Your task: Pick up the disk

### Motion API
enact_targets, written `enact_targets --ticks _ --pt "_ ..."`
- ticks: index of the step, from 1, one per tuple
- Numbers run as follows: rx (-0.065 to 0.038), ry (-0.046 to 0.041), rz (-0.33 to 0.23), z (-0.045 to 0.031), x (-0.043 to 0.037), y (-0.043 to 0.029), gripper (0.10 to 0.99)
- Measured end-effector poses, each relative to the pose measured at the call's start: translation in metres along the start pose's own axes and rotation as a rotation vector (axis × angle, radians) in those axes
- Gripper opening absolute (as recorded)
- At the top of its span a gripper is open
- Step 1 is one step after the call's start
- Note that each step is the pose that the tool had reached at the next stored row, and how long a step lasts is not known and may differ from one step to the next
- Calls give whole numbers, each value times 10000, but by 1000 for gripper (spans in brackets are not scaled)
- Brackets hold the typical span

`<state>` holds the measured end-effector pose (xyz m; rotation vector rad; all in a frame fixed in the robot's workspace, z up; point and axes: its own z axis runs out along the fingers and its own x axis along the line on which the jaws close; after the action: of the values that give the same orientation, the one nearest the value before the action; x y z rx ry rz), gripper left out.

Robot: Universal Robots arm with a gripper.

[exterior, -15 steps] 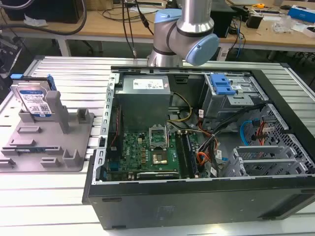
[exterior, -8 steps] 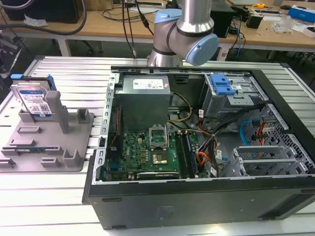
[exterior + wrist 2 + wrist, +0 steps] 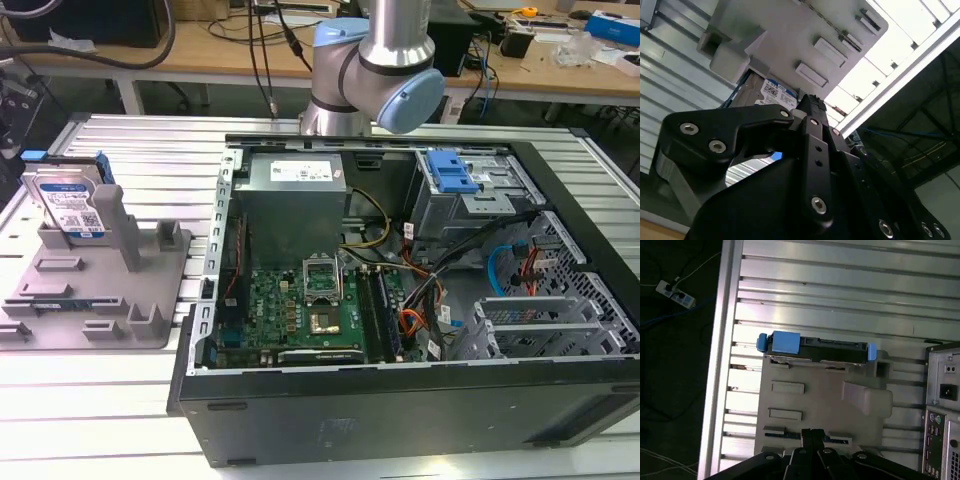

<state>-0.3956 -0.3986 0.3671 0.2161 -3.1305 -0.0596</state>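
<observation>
Disk (image 3: 66, 205): silver, white-and-blue label, blue rails. Stands on edge in grey fixture (image 3: 170, 270) at the exterior view's left, beside open computer case (image 3: 400, 420). Label faces the exterior camera; top edge runs along the table (image 3: 150, 140) slats. Long axis upright or level: cannot tell. Gripper (image 3: 811, 432) fingers together, empty, above fixture, apart from disk.

I work above a ribbed metal bench (image 3: 130, 140). A cluttered wooden table (image 3: 200, 45) runs along the exterior view's top. In the first wrist view, a power strip (image 3: 675, 294) lies on dark floor (image 3: 670, 365).
</observation>
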Motion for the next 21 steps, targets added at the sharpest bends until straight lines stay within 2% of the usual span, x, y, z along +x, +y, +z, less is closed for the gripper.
enact_targets --ticks 2,6,9,12,13,15,16,17,21 --pt "1 51 -1329 5 0 0 106" --pt "1 84 -2173 8 0 -1 106" --pt "2 133 -3470 15 0 -1 106" --pt "2 165 -4309 20 0 -1 114" --pt "2 176 -4586 21 0 -1 169" --pt "2 208 -5420 27 -1 -1 416" --pt "3 216 -5648 28 -1 -2 416" --pt "2 223 -5839 30 -1 -2 482" --pt "3 258 -6743 35 -3 -2 482"
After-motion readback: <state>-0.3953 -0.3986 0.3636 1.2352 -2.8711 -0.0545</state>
